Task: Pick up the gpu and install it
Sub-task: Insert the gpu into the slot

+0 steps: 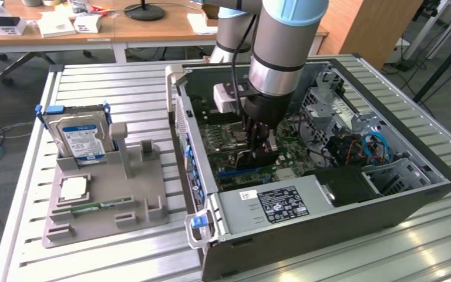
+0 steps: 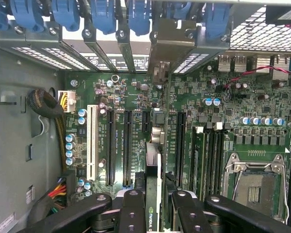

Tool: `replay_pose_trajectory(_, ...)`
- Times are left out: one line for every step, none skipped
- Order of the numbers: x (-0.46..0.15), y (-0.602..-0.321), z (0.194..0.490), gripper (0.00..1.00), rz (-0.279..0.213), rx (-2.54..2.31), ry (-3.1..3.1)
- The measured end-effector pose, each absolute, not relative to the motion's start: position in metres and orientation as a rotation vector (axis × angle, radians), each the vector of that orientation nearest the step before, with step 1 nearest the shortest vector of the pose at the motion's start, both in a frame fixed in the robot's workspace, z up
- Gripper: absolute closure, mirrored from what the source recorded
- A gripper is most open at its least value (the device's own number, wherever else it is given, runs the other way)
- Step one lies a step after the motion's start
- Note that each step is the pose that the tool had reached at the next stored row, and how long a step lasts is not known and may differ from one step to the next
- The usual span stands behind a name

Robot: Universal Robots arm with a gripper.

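The computer case [image 1: 413, 205] stands nearest in the exterior view, with its upper side open, on the slatted metal tabletop [image 1: 115, 82]. In the near end of the case lies a silver box with a black label [image 1: 284, 202]. Just behind this box, over the middle of the case, the arm [image 1: 276, 53] reaches down from above. Its jaws are inside the case, low above the green motherboard [image 2: 233, 97].

The jaws are closed on the gpu [image 2: 154, 170], less than a third open, and press on its two flat sides. The gpu stands on its edge, so the wrist view sees it as a thin strip. It has a dark body, a green board edge with a pale line along it, and a small green logo close to the jaws. It lies in line with the long black slots of the motherboard, and its far end points to the rear wall of the case, where blue clips [image 2: 102, 14] stand in a row. I cannot tell whether the card already sits in a slot.

Outside the case, on the exterior view's left, a grey holder [image 1: 108, 205] carries an upright hard drive [image 1: 80, 138] with a blue label and a narrow green memory stick [image 1: 92, 207]. Far behind the case are wooden desks [image 1: 162, 26].
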State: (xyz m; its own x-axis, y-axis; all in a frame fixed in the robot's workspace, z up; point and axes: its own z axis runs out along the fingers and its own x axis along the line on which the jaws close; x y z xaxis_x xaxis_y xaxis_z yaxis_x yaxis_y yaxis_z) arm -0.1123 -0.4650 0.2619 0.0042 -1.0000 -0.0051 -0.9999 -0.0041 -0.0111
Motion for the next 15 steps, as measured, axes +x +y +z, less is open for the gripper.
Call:
replay_pose_trajectory(-0.1121, -0.4651, 0.2619, 0.74, -0.007, -2.214, 2.212)
replay_pose_trajectory(-0.1119, -0.4651, 0.2619, 0.74, -0.007, -2.212, 2.215)
replay_pose_trajectory(-0.1118, -0.4650, 0.2619, 0.74, -0.008, -2.208, 2.219)
replay_pose_trajectory(-0.1117, -0.4650, 0.2618, 0.74, -0.008, -2.205, 2.222)
replay_pose_trajectory(-0.1117, -0.4650, 0.2619, 0.74, -0.008, -2.205, 2.223)
replay_pose_trajectory(-0.1116, -0.4650, 0.2618, 0.74, -0.008, -2.205, 2.223)
replay_pose_trajectory(-0.1116, -0.4650, 0.2618, 0.74, -0.008, -2.205, 2.223)
replay_pose_trajectory(-0.1116, -0.4649, 0.2619, 0.74, -0.009, -2.205, 2.223)
replay_pose_trajectory(-0.1115, -0.4648, 0.2618, 0.74, -0.009, -2.205, 2.223)
replay_pose_trajectory(-0.1116, -0.4648, 0.2619, 0.74, -0.009, -2.206, 2.223)
replay_pose_trajectory(-0.1116, -0.4647, 0.2619, 0.74, -0.009, -2.205, 2.224)
replay_pose_trajectory(-0.1116, -0.4645, 0.2619, 0.74, -0.009, -2.205, 2.224)
replay_pose_trajectory(-0.1116, -0.4643, 0.2619, 0.74, -0.009, -2.205, 2.224)
replay_pose_trajectory(-0.1116, -0.4640, 0.2619, 0.74, -0.009, -2.205, 2.224)
replay_pose_trajectory(-0.1116, -0.4637, 0.2619, 0.74, -0.010, -2.205, 2.224)
